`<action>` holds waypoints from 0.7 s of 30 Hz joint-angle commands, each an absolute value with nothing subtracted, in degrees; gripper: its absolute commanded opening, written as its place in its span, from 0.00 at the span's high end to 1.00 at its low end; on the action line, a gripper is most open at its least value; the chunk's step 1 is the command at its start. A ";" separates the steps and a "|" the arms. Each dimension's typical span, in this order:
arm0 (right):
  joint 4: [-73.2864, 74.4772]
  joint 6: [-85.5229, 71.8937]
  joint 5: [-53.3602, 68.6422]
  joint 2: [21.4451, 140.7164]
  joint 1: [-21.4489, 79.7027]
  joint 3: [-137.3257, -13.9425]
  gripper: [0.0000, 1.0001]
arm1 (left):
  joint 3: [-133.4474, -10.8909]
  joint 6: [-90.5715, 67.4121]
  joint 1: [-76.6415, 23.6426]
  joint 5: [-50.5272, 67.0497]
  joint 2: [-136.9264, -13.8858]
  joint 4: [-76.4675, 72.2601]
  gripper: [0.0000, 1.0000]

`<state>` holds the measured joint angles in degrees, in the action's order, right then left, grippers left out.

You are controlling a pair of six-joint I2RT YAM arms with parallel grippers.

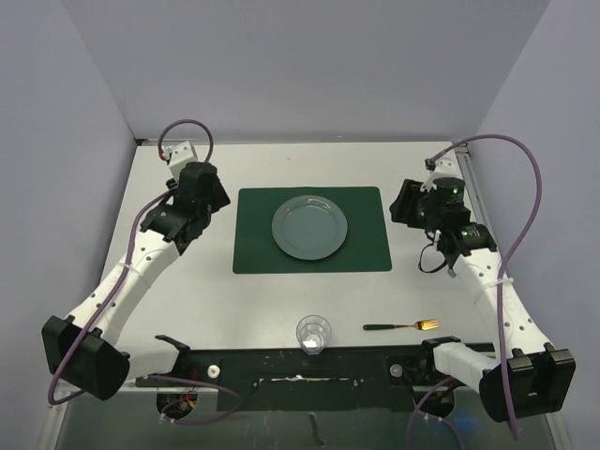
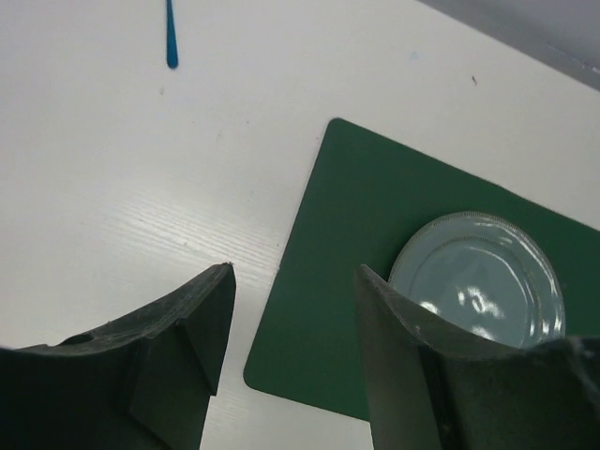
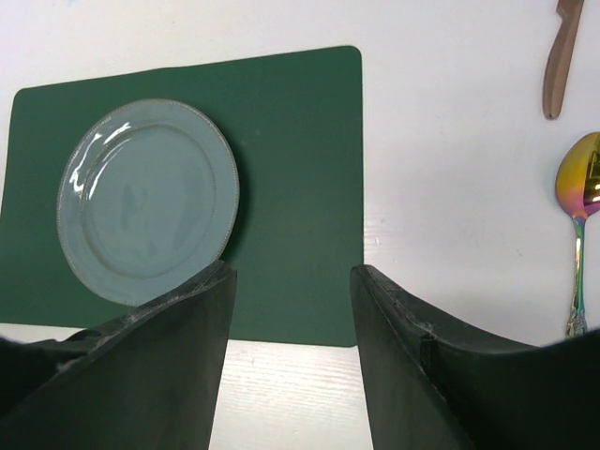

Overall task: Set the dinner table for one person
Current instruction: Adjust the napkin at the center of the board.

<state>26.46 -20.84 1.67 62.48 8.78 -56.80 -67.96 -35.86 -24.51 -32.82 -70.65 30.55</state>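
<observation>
The dinner table is a white top with a dark green placemat at its middle and a grey-blue plate on the mat. My left gripper hovers open and empty at the mat's left end; in the left wrist view, the left gripper frames the mat's corner and left edge. My right gripper hovers open and empty at the mat's right end. In the right wrist view, the right gripper is over the mat's edge, beside the plate.
A clear glass and a fork with a dark handle lie near the front edge. The right wrist view shows an iridescent spoon and a copper-coloured knife on bare table. A blue handle shows in the left wrist view.
</observation>
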 commanded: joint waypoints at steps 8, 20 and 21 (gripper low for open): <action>14.30 -26.22 5.07 65.88 9.48 -41.31 0.96 | -54.82 -40.16 -23.29 -2.02 -83.37 17.47 0.68; 27.84 -24.05 0.64 61.43 9.73 -49.56 0.82 | -63.69 -33.38 -19.45 1.35 -78.78 25.43 0.74; 29.36 -23.93 0.26 61.17 9.95 -50.25 0.81 | -63.65 -32.64 -19.92 4.98 -78.75 25.06 0.75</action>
